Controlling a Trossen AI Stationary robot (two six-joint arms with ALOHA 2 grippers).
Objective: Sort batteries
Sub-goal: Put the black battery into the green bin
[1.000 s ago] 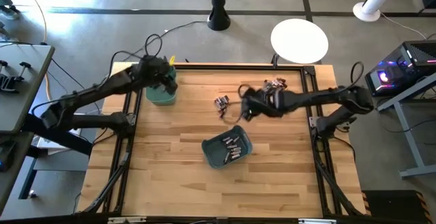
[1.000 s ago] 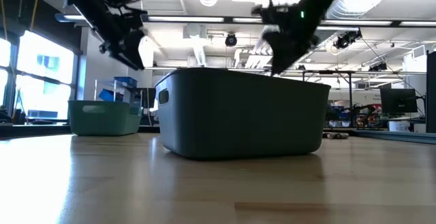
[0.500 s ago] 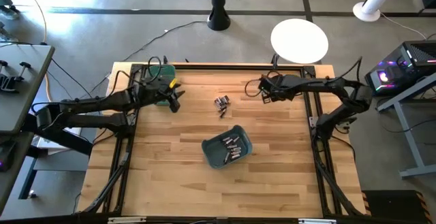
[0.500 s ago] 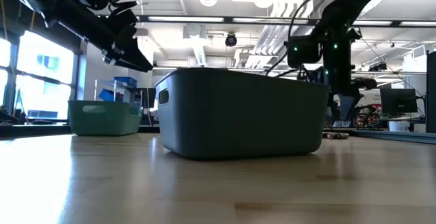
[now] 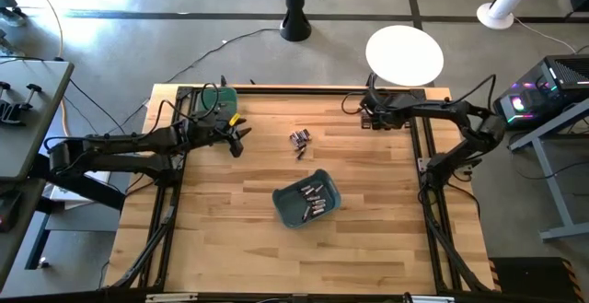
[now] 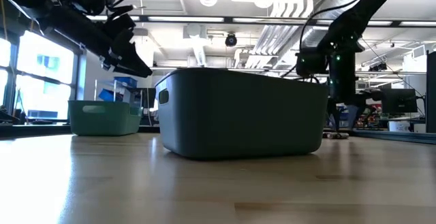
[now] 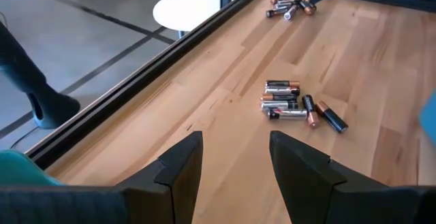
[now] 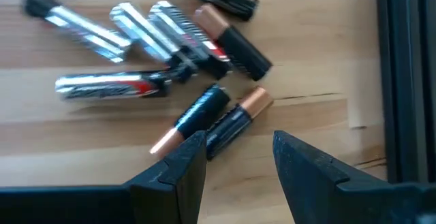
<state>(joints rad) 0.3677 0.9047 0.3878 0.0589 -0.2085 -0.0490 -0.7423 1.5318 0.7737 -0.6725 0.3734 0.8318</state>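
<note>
High view: wooden table on grey floor; both hands apparently spread, empty.

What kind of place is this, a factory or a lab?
Most likely a robotics lab or workshop. Two arms are mounted at a framed wooden table on a bare concrete floor, a computer glows beside it, and the low view shows more monitors, benches and exposed ceiling ducts behind.

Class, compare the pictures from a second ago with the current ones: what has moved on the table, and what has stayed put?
The right end effector swung from mid-table to the far right corner, open over a loose battery pile. The left end effector left the far green bin and moved toward the middle batteries, open and empty. Both bins and all batteries stayed put.
</note>
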